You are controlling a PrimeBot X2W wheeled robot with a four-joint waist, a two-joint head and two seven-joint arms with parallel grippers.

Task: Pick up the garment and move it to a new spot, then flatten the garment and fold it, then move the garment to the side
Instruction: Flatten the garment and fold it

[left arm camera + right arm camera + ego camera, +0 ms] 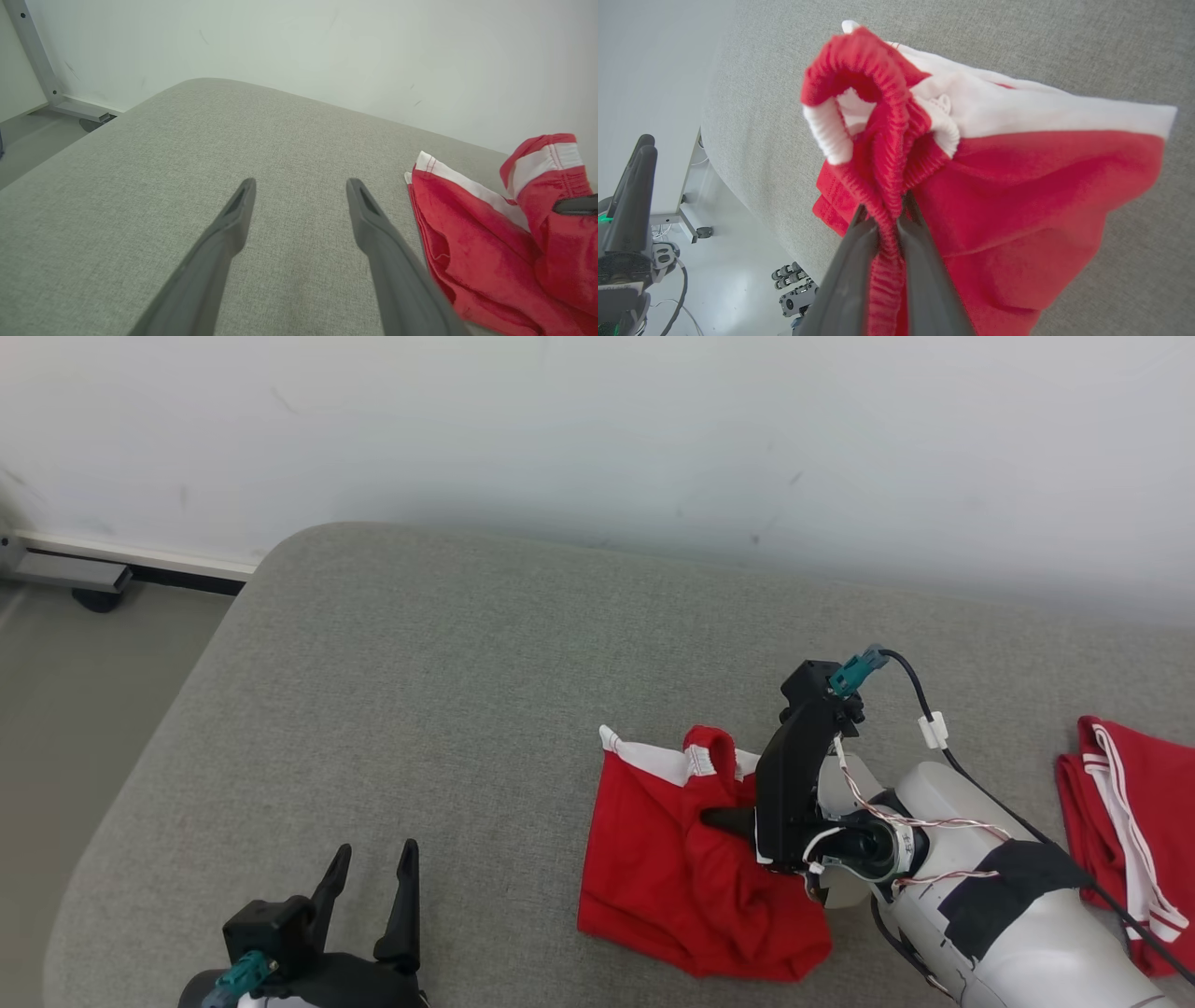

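Garment [691, 887], red with a white band along its ribbed waist, lies crumpled on the grey padded surface [420, 709], with one bunched fold of that waist raised off the fabric. The right pincer [883, 219] has its two dark fingers drawn almost together on this fold, and red ribbing is squeezed between their tips. The rest of the cloth spreads out beyond and below those tips, sagging in soft creases down to the padding. The left pincer [376, 847] stands with its fingers spread wide and nothing between them, over bare padding. The garment is off to its right, apart from it, and nothing lies between the two. A second red piece with white stripes [1120, 821] lies behind the right pincer, on the far side of its pale forearm [1008, 933], and does not touch the held garment. A black cable [934, 728] with a white clip runs from the top of that wrist back along the arm, and black tape wraps the forearm. The padding is woven grey cloth with a rounded corner beyond the left pincer. A scuffed white wall [597, 429] runs along its far edge. Past the corner lies pale floor [84, 691], where a grey metal frame [70, 569] sits at the foot of the wall.
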